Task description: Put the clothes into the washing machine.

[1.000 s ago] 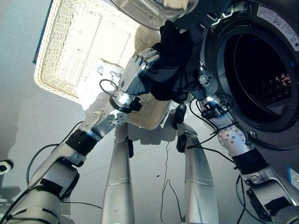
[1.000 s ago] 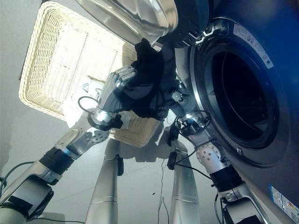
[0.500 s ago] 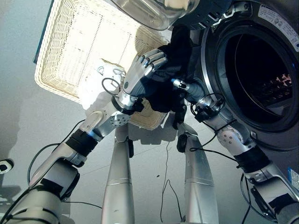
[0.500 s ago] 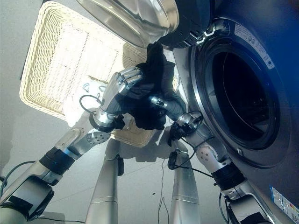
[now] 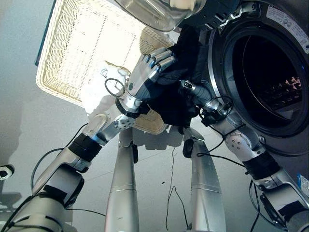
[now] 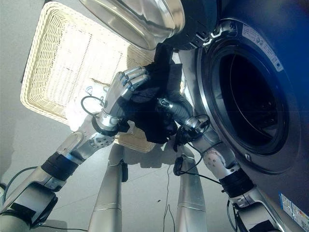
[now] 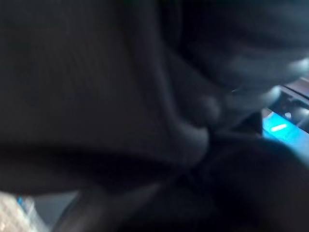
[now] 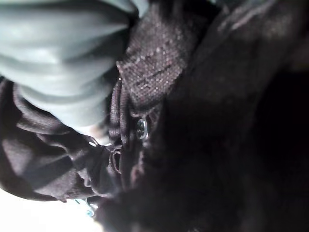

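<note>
Wicker basket (image 5: 72,53) on the floor at left, white cloth (image 5: 99,89) at its near edge. Left hand (image 5: 145,72), fingers curled into a black garment (image 5: 176,96) held between basket and washing machine (image 5: 263,72); right hand (image 5: 193,92) buried in the cloth, grip indeterminate. Risk: hanging folds may snag the drum rim or the open door (image 5: 159,12) overhead. Drum opening lies unobstructed at right.

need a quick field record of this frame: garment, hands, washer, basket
garment: black garment, bunched, held between both hands in front of the washer, not yet in the drum
left robot hand: against the garment's left side
right robot hand: mostly buried in the cloth
washing machine: door open
basket: wicker laundry basket, white cloth inside
</note>
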Robot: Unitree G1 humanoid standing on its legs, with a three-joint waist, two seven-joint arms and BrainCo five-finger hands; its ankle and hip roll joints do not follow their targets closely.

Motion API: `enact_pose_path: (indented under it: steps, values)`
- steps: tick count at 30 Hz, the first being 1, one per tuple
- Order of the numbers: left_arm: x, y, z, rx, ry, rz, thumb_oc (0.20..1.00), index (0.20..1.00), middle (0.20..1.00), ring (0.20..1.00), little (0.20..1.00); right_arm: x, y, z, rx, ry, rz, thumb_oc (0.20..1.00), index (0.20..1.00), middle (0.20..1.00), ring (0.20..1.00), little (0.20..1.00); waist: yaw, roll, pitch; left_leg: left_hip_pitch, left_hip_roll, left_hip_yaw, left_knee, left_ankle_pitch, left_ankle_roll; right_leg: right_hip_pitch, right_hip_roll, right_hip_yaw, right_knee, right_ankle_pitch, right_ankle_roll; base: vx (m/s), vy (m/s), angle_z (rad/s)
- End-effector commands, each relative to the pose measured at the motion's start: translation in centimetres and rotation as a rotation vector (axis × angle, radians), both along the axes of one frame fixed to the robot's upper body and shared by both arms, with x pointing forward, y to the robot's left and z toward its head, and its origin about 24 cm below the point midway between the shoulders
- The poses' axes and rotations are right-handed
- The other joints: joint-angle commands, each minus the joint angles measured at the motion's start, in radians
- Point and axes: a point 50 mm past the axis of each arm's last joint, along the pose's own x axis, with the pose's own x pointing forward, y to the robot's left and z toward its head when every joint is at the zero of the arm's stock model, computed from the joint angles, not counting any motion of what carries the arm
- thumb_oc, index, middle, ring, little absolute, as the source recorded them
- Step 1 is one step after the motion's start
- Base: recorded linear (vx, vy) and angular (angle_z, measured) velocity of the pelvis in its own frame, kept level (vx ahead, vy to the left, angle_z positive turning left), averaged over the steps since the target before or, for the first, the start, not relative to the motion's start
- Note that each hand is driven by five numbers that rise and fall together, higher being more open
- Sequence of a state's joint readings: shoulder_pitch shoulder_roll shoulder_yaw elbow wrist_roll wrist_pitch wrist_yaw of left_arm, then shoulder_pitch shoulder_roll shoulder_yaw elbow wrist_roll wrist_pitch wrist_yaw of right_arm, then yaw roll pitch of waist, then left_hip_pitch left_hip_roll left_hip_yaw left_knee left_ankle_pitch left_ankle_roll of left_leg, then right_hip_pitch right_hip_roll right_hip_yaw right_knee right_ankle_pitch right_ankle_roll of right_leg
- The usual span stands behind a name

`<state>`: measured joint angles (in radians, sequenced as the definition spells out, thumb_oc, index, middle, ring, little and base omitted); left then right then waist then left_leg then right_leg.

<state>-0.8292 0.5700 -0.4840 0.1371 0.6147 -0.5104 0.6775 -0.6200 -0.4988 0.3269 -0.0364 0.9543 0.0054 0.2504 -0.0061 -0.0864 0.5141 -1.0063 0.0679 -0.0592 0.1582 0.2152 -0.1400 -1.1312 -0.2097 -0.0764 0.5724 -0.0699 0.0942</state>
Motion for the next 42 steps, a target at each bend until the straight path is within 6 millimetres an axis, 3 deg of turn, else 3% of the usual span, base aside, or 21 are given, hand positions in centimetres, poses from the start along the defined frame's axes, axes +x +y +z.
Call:
enact_pose_path:
  steps: [1, 18, 29, 42]
  values:
    - [-4.2, -4.0, 2.6, -0.035, -0.195, -0.239, 1.0, 1.0, 1.0, 1.0, 1.0, -2.9, 3.6, 1.9, 0.037, -0.119, 0.205, 0.2, 0.2, 0.2, 0.2, 0.2, -0.01, 0.039, 0.006, -0.022, -0.062, -0.006, 0.121, -0.088, 0.058, 0.081, 0.067, -0.048, -0.244, 0.215, 0.038, 0.0, 0.0, 0.0]
    - [-3.0, -2.6, 2.7, -0.055, -0.125, -0.132, 1.0, 1.0, 1.0, 1.0, 1.0, -2.8, 1.2, 3.3, 0.144, -0.207, 0.098, 0.2, 0.2, 0.2, 0.2, 0.2, -0.009, 0.039, 0.006, -0.021, -0.061, -0.008, 0.123, -0.09, 0.058, 0.079, 0.062, -0.052, -0.236, 0.215, 0.041, 0.0, 0.0, 0.0]
    - [-0.7, -0.5, 1.7, -0.061, 0.025, 0.008, 1.0, 1.0, 1.0, 1.0, 1.0, -3.1, -3.7, 4.6, 0.543, -0.285, -0.031, 0.2, 0.2, 0.2, 0.2, 0.2, -0.02, 0.046, 0.006, -0.017, -0.053, 0.004, 0.128, -0.096, 0.056, 0.08, 0.062, -0.044, -0.232, 0.215, 0.044, 0.0, 0.0, 0.0]
    - [-0.3, 0.6, 1.5, -0.086, 0.054, 0.048, 1.0, 1.0, 1.0, 1.0, 1.0, -4.2, -6.3, 5.3, 0.699, -0.4, -0.229, 0.2, 0.2, 0.2, 0.2, 0.2, -0.025, 0.052, 0.006, -0.01, -0.041, 0.016, 0.121, -0.095, 0.055, 0.084, 0.062, -0.036, -0.23, 0.214, 0.046, 0.0, 0.007, 0.0]
